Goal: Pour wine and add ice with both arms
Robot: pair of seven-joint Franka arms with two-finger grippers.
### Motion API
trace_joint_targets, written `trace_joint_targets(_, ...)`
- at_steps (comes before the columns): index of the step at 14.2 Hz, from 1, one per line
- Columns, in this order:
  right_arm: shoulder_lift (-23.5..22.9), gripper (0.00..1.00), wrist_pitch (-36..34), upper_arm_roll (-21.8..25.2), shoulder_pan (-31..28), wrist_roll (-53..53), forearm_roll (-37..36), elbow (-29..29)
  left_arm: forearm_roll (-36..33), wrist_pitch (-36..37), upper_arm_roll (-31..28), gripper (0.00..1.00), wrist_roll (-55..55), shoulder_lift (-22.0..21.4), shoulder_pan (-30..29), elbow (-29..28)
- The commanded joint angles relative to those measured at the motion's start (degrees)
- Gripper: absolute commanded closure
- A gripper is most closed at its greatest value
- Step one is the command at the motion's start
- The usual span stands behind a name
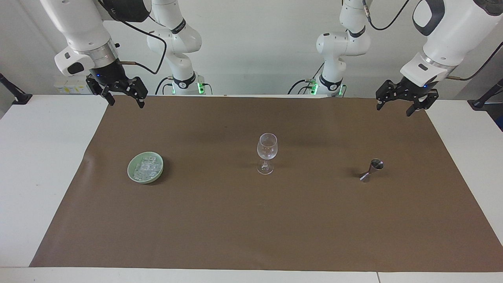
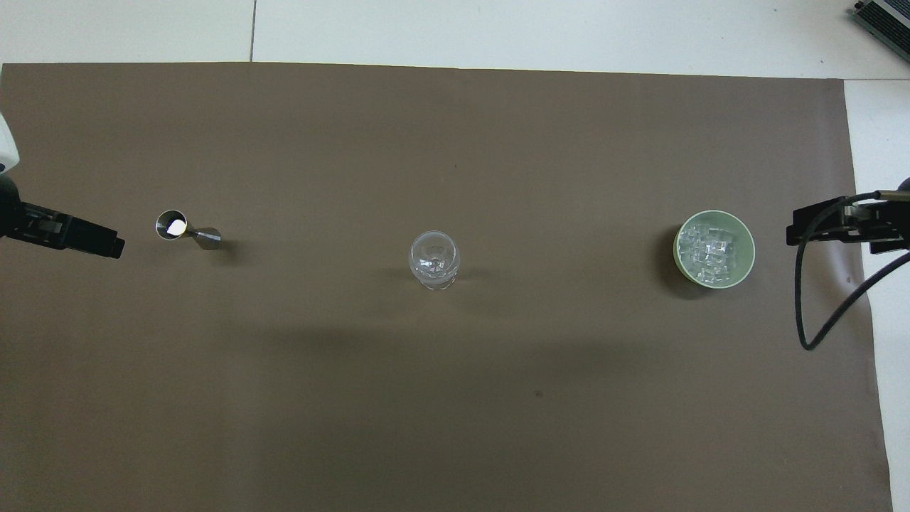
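Waiting high at the upper corners of the facing view, the right gripper [image 1: 123, 96] and left gripper [image 1: 404, 103] hang with fingers spread, holding nothing. The ice [image 1: 146, 167] sits in a green bowl [image 1: 133, 173] at lower left, the wine glass [image 1: 267, 153] at centre, and what looks like a metal jigger [image 1: 371, 170] at right, each probably within one arm's reach on the surface [image 1: 235, 220].

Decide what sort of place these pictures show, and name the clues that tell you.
Probably a robotics lab set up for a drink-serving trial: two white arms with open grippers, left gripper and right gripper, hang over a table with a brown mat bearing a wine glass, a metal jigger and a green bowl of ice.
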State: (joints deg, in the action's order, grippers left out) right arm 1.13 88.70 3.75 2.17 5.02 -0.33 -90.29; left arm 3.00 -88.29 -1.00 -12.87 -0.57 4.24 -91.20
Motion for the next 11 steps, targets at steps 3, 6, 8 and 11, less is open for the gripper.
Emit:
trace_joint_targets(3,1.4,0.0,-0.1,0.0,-0.2,-1.4,1.4,-1.6,-0.9,-0.7,-0.3,0.0,0.3,-1.1,0.8,-1.4)
trace_joint_targets(6,1.4,0.0,-0.1,0.0,-0.2,-1.3,1.4,-1.6,-0.9,-0.7,-0.2,0.0,0.3,-1.1,1.0,-1.4)
trace_joint_targets(8,1.4,0.0,-0.1,0.0,-0.2,-1.3,1.4,-1.6,-0.9,-0.4,-0.2,0.0,0.3,-1.1,1.1,-1.4)
trace_joint_targets(11,1.4,0.0,-0.1,0.0,-0.2,-1.4,1.4,-1.6,-0.9,-0.2,0.4,0.0,0.6,-1.4,1.2,-1.5)
